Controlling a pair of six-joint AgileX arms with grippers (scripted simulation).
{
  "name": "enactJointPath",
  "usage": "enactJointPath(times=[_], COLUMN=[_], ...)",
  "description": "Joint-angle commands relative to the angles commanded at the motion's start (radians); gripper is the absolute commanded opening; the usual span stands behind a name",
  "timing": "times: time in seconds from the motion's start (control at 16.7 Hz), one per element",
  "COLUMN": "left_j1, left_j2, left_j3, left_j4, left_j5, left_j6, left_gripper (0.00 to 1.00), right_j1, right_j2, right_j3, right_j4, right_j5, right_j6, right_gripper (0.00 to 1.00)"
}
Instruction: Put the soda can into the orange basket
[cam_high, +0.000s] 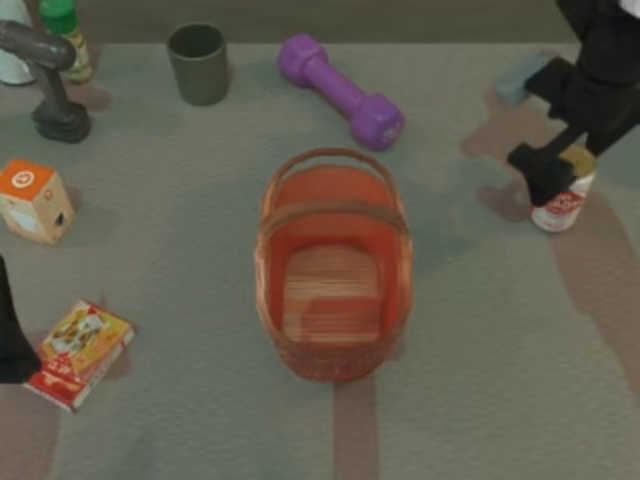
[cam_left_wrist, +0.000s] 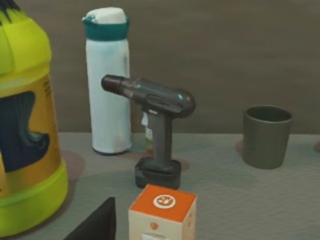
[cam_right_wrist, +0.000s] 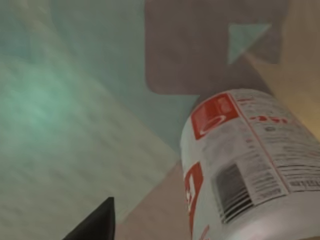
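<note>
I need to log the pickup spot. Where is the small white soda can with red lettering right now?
In the top view, the soda can stands at the table's right side, right of the orange woven basket, with the right gripper at its gold top.

Arched handle (cam_high: 333, 212) seemingly spans orange basket (cam_high: 332, 270).

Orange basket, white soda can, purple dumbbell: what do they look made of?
Large oval orange woven basket: looks like wicker or woven fibre, matte, going by the ribbed walls and slatted bottom. Small white soda can: probably thin metal with a smooth printed wrap, given the gold-coloured top, red logo and barcode. Purple dumbbell: likely vinyl or rubber coated, with an even colour and a soft sheen.
</note>
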Motion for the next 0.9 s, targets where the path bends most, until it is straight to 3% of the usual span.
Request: enactJointPath(times=[0.42,0.9], left_j1=[0.0,0.0], left_j2=[0.0,0.0], left_j3=[0.0,0.0], left_j4=[0.0,0.0], left_j5=[0.0,0.0], left_j6=[0.0,0.0], left_gripper=[1.0,1.0], right_j1=[0.002,0.002], right_j2=[0.011,0.011], right_j3=[-0.072,-0.072], right_j4=[0.081,0.081], right_j5=[0.0,0.0], right_j6=[0.001,0.001], right_gripper=[1.0,0.4])
